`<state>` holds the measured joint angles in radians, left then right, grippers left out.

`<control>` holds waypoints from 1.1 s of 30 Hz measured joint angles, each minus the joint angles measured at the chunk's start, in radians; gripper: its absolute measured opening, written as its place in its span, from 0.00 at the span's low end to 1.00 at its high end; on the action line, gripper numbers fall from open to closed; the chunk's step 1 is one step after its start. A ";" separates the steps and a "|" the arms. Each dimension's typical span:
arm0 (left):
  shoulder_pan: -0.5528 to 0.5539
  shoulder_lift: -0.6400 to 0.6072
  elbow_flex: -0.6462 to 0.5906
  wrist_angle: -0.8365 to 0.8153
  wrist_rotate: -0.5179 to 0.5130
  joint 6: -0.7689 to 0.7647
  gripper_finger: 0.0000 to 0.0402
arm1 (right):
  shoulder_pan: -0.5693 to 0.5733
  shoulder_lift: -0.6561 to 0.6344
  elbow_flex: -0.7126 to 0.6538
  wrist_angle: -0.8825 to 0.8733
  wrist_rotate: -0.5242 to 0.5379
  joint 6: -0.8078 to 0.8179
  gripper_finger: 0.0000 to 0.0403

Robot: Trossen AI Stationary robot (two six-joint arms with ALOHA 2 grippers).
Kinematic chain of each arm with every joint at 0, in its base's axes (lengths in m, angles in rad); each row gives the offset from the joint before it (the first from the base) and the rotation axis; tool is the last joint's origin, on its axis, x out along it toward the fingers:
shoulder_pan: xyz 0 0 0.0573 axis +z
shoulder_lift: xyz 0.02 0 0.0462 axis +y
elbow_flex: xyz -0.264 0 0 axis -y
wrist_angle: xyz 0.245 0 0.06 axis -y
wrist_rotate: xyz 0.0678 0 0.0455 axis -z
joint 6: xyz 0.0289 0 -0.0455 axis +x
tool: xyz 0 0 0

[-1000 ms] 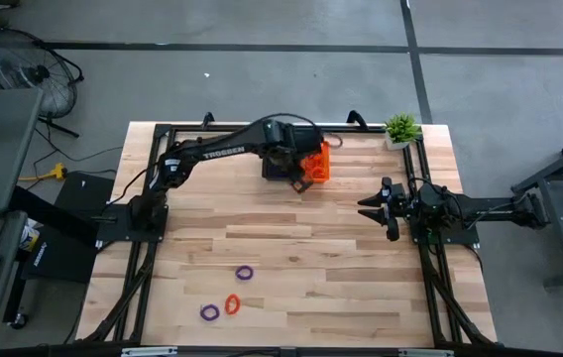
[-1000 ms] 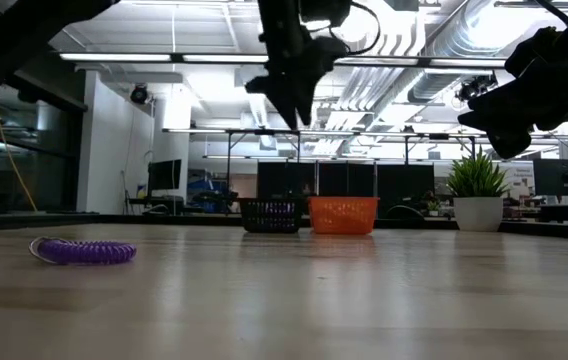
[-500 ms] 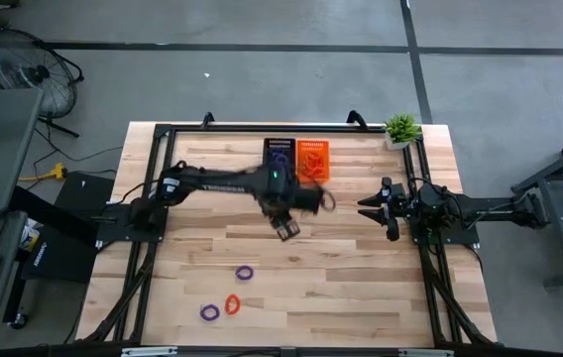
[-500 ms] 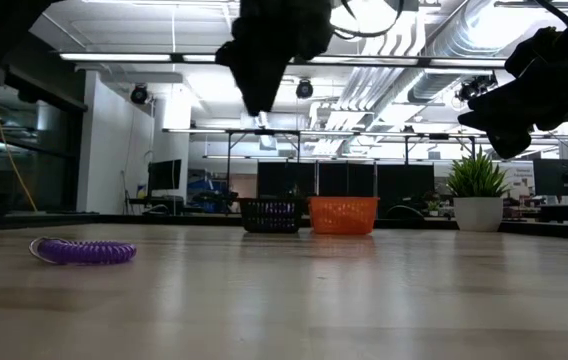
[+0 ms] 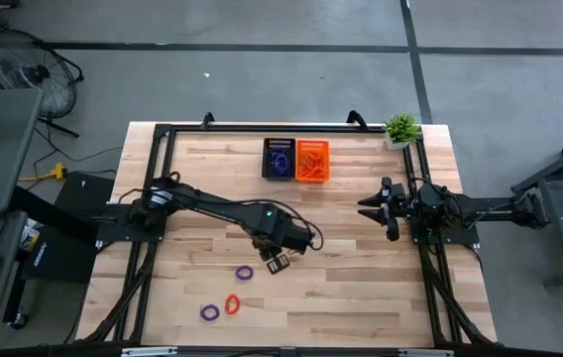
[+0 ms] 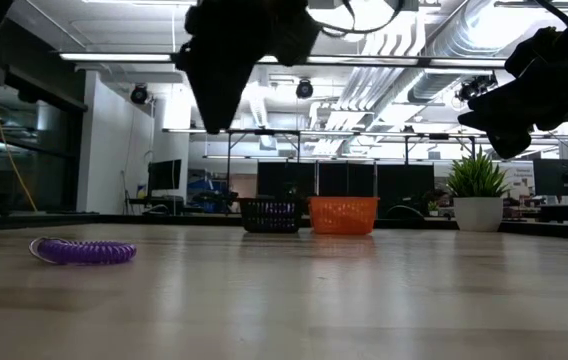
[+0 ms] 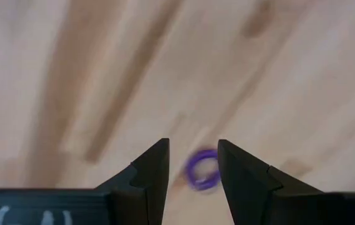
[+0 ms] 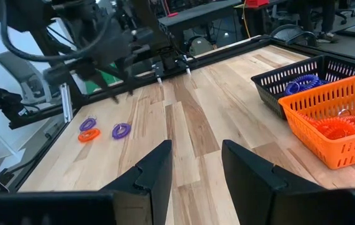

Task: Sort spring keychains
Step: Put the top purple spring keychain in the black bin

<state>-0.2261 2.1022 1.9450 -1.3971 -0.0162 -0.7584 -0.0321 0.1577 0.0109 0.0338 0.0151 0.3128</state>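
The left gripper (image 5: 278, 262) hangs open and empty just beside a purple keychain (image 5: 245, 272) on the table (image 5: 361, 288). To grab it well, I judge the jaws should straddle the coil, then descend square. Another purple keychain (image 5: 209, 312) and an orange keychain (image 5: 232, 302) lie near the first. The baskets (image 5: 296, 159) sit well apart from it. The right gripper (image 5: 373, 209) waits open, far from that keychain. The wrist view blurs the coil.
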 joint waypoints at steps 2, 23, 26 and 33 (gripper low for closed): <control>-0.012 -0.037 -0.083 0.082 0.034 -0.018 0.33 | 0.000 0.000 0.000 0.000 0.000 0.000 0.33; -0.118 -0.196 -0.581 0.363 0.129 -0.111 0.33 | 0.000 0.006 0.000 0.001 0.000 0.000 0.33; -0.123 -0.191 -0.588 0.383 0.116 -0.111 0.33 | 0.000 0.006 0.000 0.001 0.000 0.000 0.33; -0.123 -0.192 -0.588 0.386 0.089 -0.101 0.33 | 0.000 0.006 0.000 0.000 0.000 0.000 0.33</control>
<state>-0.3489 1.9099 1.3575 -1.0115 0.0731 -0.8599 -0.0320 0.1635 0.0109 0.0341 0.0151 0.3126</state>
